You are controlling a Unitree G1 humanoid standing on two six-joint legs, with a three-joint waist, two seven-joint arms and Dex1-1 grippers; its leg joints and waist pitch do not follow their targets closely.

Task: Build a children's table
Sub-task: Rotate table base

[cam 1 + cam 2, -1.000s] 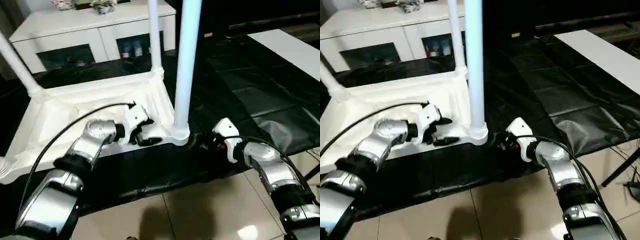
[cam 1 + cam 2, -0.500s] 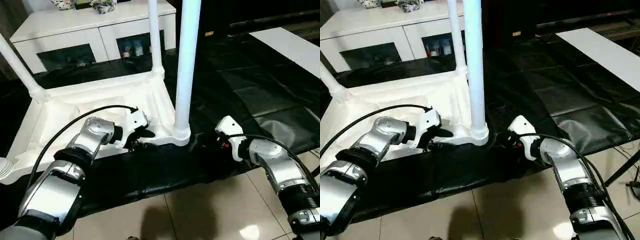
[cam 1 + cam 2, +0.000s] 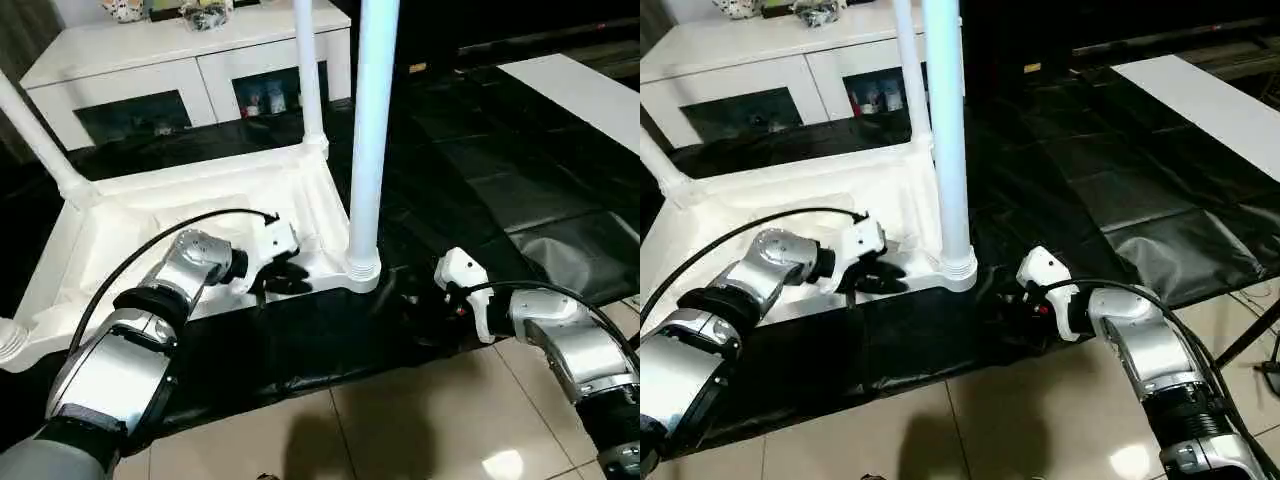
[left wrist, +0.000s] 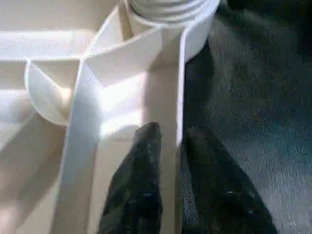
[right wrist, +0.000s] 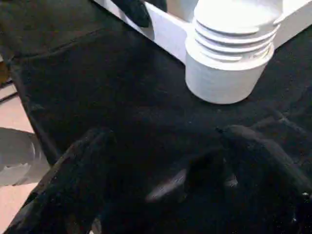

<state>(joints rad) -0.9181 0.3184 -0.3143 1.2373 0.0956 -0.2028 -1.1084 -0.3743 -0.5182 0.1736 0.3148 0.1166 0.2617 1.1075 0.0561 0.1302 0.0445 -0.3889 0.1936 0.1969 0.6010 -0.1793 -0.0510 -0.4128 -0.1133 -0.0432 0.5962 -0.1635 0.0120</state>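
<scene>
The tabletop [image 3: 190, 215] lay upside down on the black-covered work table [image 3: 480, 170], with legs standing up from its corner sockets. The near-right socket [image 3: 362, 270], with its leg [image 3: 372, 120] rising straight out of it, serves as the landmark here.

Far left of that socket a slanting leg [image 3: 35, 135] rose from the far-left corner, and a stub of another socket [image 3: 8, 340] showed at the near-left one. A fourth leg [image 3: 308, 70] stood at the corner behind the landmark, in front of the white cabinet [image 3: 190, 75].

Just left of the socket, the left gripper [image 4: 168, 187] was at the tabletop's near rim [image 4: 178, 97]. The wrist view showed one black finger [image 4: 141, 185] inside the rim wall and the other outside it, pinched close on the thin plastic, so it read as clamped on the rim (steadying it, I judged).

Right of the socket, near but apart, the right gripper [image 5: 165, 180] lay low over the black cover with its fingers [image 5: 263, 156] spread wide and nothing between them, pointing at the socket's ribbed collar.

With four legs apparently in place, the step in hand looked like seating or tightening this last leg. The next move probably called for the right gripper to advance and close around the collar or the leg's base while the left one held the tabletop against shifting; an off-centre grip could tilt the leg.
</scene>
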